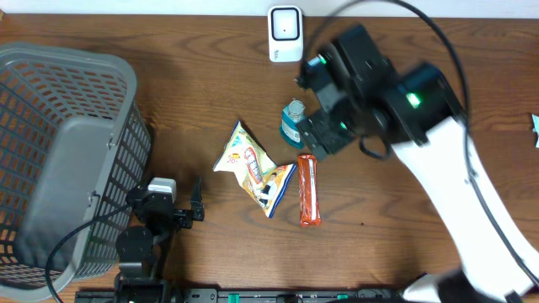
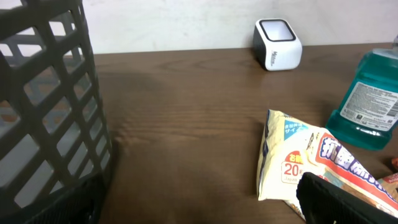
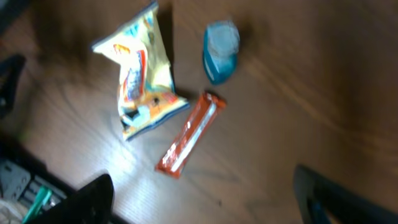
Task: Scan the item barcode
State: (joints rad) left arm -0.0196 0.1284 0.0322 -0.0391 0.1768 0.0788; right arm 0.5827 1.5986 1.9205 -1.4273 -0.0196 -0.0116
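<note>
Near the middle of the wooden table (image 1: 194, 101), three loose items, none held.

Farthest back: a teal bottle (image 1: 293, 123), upright, blue-green liquid, pale cap, white printed label on its side with print too small to read.

Just left of it and nearer: a snack bag (image 1: 251, 167), pale yellow, crinkled, lying flat, covered in red and blue Japanese print, with a red "20" badge in the left wrist view.

Just right of the bag, contact unclear: an orange-red bar (image 1: 309, 190) in a glossy wrapper, lying lengthwise near to far, pale lettering blurred.

At the far edge, well apart from all three: a white scanner (image 1: 285, 34) with a pale, dark-rimmed window.

At far left: a grey slatted basket (image 1: 84, 63).

Over the bottle: right gripper (image 3: 202, 196), fingers spread wide, nothing between.

Beside the basket, toward the near edge: left gripper (image 1: 195, 202), likewise spread wide and empty, pointed toward the far edge.
</note>
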